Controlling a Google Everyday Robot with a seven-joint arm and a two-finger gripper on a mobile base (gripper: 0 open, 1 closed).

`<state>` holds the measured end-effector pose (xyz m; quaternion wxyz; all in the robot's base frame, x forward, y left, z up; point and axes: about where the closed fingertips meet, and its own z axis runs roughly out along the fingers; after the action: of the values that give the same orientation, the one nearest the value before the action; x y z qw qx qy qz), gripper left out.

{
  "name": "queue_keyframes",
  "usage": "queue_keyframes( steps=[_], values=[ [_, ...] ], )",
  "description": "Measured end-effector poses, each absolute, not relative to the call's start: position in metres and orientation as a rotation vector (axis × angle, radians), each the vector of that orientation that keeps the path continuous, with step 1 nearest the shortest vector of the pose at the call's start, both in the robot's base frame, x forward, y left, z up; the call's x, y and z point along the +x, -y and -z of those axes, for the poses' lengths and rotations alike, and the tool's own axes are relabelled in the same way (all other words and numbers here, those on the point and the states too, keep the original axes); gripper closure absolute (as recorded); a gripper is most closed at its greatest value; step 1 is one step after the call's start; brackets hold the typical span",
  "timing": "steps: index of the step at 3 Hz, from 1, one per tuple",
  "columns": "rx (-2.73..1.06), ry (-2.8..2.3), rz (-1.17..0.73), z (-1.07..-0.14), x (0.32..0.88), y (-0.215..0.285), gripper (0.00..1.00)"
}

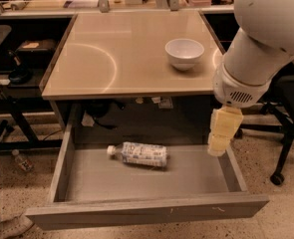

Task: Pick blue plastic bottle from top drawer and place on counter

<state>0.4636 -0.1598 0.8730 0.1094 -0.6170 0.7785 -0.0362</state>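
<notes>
Glossy counter [116, 59], matt grey drawer [146, 212], clear plastic bottle [139, 155], smooth cream tool [219, 144] at drawer's right wall.

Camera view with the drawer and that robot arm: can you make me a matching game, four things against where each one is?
Things:
1. blue plastic bottle
2. white bowl
3. gripper
4. top drawer

Places:
A. upright on the counter
B. pulled open beneath the counter
C. lying on its side on the drawer floor
D. hanging near the drawer's right wall

Pairs: 1-C, 2-A, 3-D, 4-B.
</notes>
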Motion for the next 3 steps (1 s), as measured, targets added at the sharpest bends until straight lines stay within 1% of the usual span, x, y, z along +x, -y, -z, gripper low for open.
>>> queue_keyframes(
  steps=[1, 3],
  values=[
    [-1.818, -2.284, 0.094, -0.868, 0.463, 0.155, 0.0],
    [-1.822, -2.278, -0.107, -0.793, 0.464, 0.082, 0.0]
  ],
)
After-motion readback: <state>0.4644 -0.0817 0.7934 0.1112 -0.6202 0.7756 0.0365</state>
